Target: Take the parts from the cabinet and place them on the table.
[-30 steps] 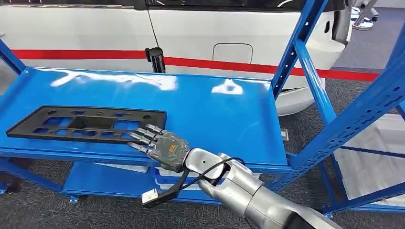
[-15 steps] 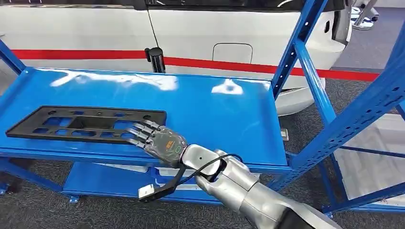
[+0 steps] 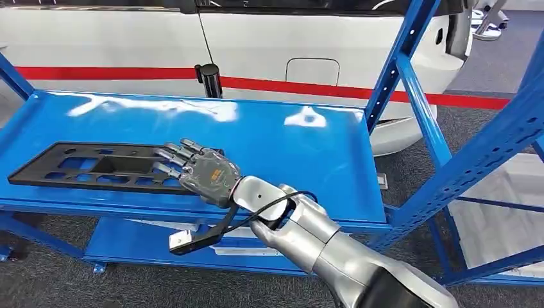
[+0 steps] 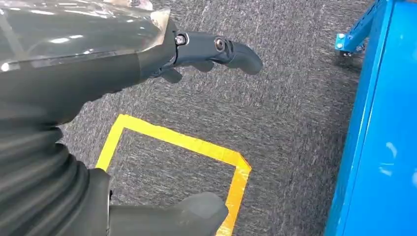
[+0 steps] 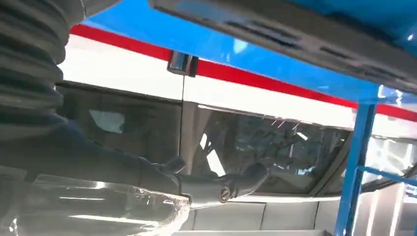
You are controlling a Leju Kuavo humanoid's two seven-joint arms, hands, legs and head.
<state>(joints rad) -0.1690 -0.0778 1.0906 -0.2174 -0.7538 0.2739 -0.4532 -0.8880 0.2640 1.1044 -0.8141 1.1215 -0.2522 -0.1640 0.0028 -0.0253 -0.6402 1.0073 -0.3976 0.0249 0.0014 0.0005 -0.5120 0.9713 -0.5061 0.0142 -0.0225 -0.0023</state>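
On the blue shelf (image 3: 289, 147) of the metal cabinet, a flat black plastic panel (image 3: 96, 165) with many rectangular cut-outs lies near the front-left edge, its long side running along the shelf's front lip. From the lower right of the head view the silver right arm (image 3: 321, 240) reaches forward and to the left, and the right hand (image 3: 202, 170) sits over the panel's right end, palm down, its fingers (image 3: 173, 154) spread and stretched out across the panel's top surface. Whether the fingers press on the plastic or hover just above it cannot be told, and nothing is clasped in the hand; it is released, with fingers apart. A black cable (image 3: 212, 234) with a small connector loops down from the wrist below the shelf's front edge. Beneath it a lower blue shelf (image 3: 128, 244) shows. Blue perforated uprights (image 3: 410, 38) rise at the cabinet's right side, and behind the cabinet stands a white car body (image 3: 289, 38) behind a red barrier belt. In the left wrist view the left hand (image 4: 147, 73) hangs over grey carpet (image 4: 295, 98) marked with a yellow tape outline (image 4: 196, 145), beside the blue cabinet edge (image 4: 378, 123); its fingers are loosely extended and its thumb apart, holding nothing. In the right wrist view the panel's edge (image 5: 295, 34) appears beyond the hand.
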